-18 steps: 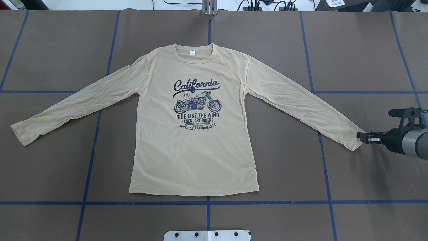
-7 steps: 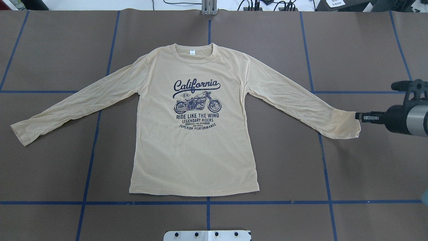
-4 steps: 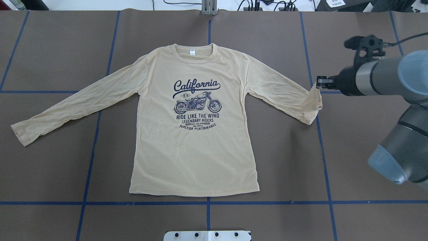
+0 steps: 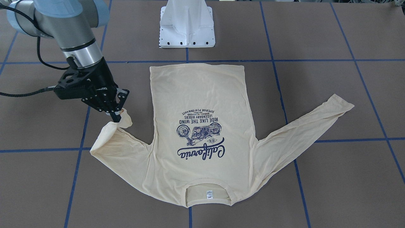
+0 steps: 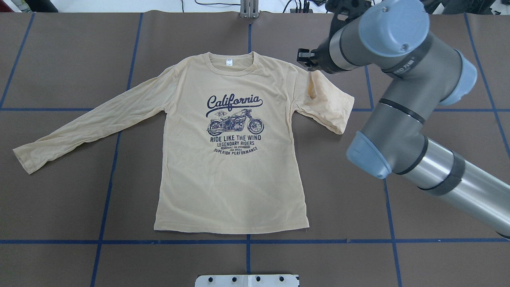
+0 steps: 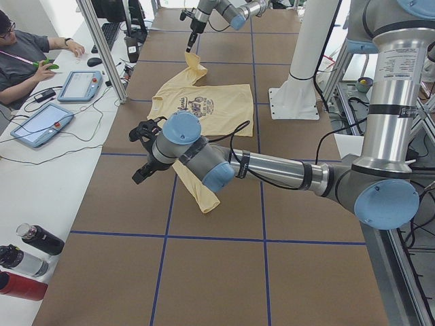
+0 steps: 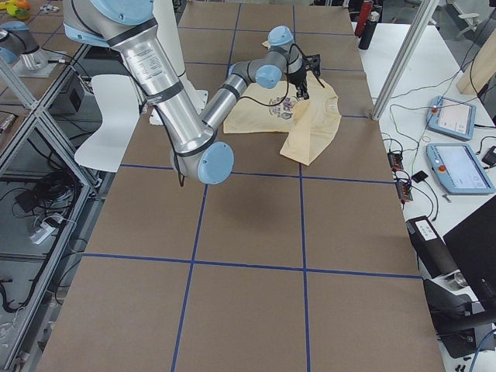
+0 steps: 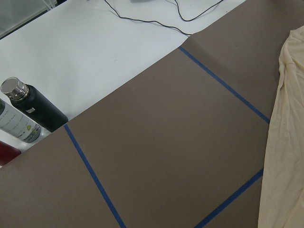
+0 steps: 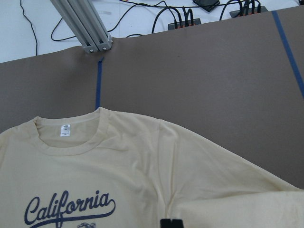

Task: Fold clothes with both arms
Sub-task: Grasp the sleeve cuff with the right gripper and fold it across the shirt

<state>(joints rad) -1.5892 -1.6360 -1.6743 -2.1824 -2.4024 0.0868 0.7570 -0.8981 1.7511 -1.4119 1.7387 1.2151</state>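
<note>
The cream-yellow T-shirt lies flat on the brown table, print up, collar at the far side. My right gripper is shut on the right sleeve's cuff and holds it lifted near the right shoulder, so the sleeve is doubled back on itself. The front view shows the same pinch by the right gripper. The left sleeve lies stretched out flat. My left gripper shows only in the left side view, hovering beside that sleeve's cuff; it is open.
The white pedestal base stands at the near edge, close to the shirt's hem. An aluminium post rises at the far edge. Bottles stand off the table's left end. A person sits at a side desk with tablets.
The right gripper closed on the right cuff, lifted it and carried it leftward and farther back, from the outstretched sleeve end to above the right shoulder, folding the sleeve over.
</note>
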